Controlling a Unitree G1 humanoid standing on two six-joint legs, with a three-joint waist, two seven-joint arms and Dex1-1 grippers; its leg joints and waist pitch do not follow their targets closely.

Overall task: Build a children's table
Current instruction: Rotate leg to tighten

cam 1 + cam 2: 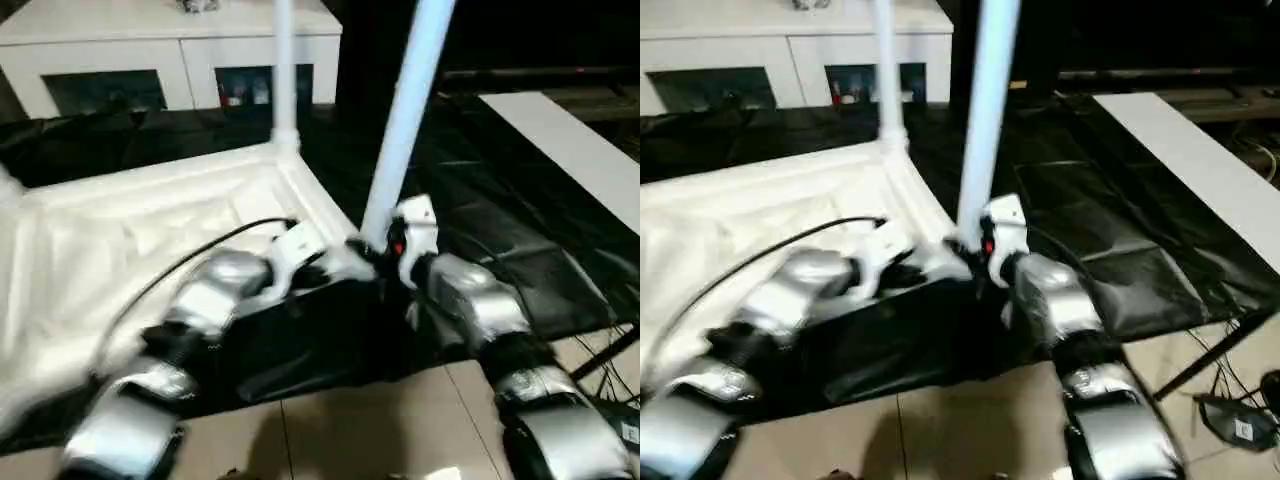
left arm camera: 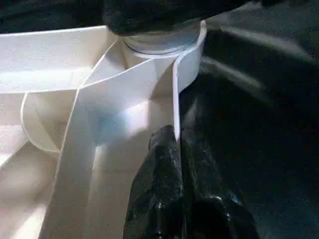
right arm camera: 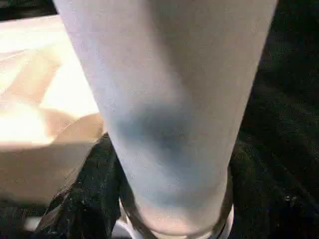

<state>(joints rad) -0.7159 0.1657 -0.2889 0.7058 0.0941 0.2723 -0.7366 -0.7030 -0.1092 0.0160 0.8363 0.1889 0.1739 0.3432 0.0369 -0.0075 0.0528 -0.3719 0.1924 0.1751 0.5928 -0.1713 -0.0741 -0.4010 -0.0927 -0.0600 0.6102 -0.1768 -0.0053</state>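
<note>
**Spotter:** Where is the tabletop from your grippers?

**Operator:** I see the tabletop (image 1: 150, 215) lying ribbed side up on the black sheet (image 1: 500, 250), spreading from 9 to 12 o'clock ahead of my forearms. My left gripper (image 2: 178, 142) has its two black fingers (image 2: 159, 189) pressed narrow together, clamped on the thin rim wall of the tabletop just beside the near corner socket (image 2: 164, 47). My right gripper (image 3: 169, 199) sits at that same corner; its dark fingers (image 3: 84, 194) stand on either side of the near leg (image 1: 405, 120) right at its base, closed around it.

**Spotter:** And the legs?

**Operator:** The near leg rises from the corner socket, leaning slightly toward 1 o'clock. A second leg (image 1: 284, 70) stands upright in the far corner socket at 12 o'clock.

**Spotter:** Anything in the way?

**Operator:** A black cable (image 1: 190, 255) runs from my left wrist across the tabletop toward 9 o'clock. A white cabinet (image 1: 170, 40) with glass-fronted compartments stands well behind at 11 o'clock, and a long white board (image 1: 570, 150) lies on the sheet at 2 o'clock, well apart from my grippers
</note>
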